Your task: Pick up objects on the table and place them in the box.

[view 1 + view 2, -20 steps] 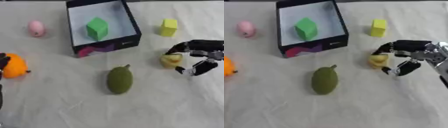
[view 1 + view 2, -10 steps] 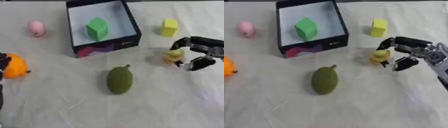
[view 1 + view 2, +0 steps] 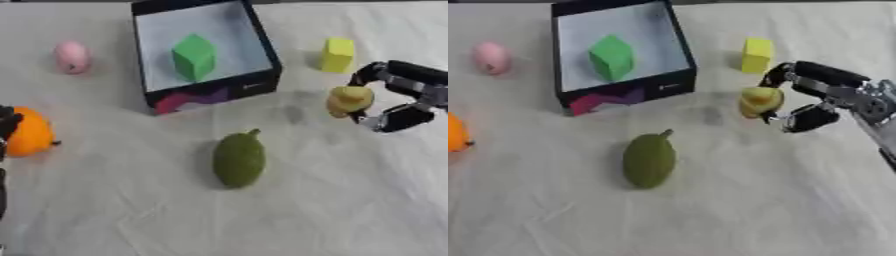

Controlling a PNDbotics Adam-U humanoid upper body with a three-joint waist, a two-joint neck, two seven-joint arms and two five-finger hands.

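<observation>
My right hand [image 3: 826, 102] comes in from the right, its fingers and thumb curled round a small yellow fruit [image 3: 759, 100]. The fruit hangs a little above the cloth, right of the box, with its shadow to the left. The black box [image 3: 261, 55] stands at the upper middle with a green block [image 3: 193, 56] inside. On the cloth lie a yellow block [image 3: 338, 54], a green oval fruit [image 3: 238, 159], a pink object [image 3: 72, 56] and an orange fruit [image 3: 30, 132]. My left hand [image 3: 6, 122] shows as a dark shape at the left edge, against the orange fruit.
A white wrinkled cloth [image 3: 332, 210] covers the table. The box's front wall carries a pink and purple pattern [image 3: 194, 98].
My right hand has closed round the yellow fruit and raised it. The other objects have stayed put.
</observation>
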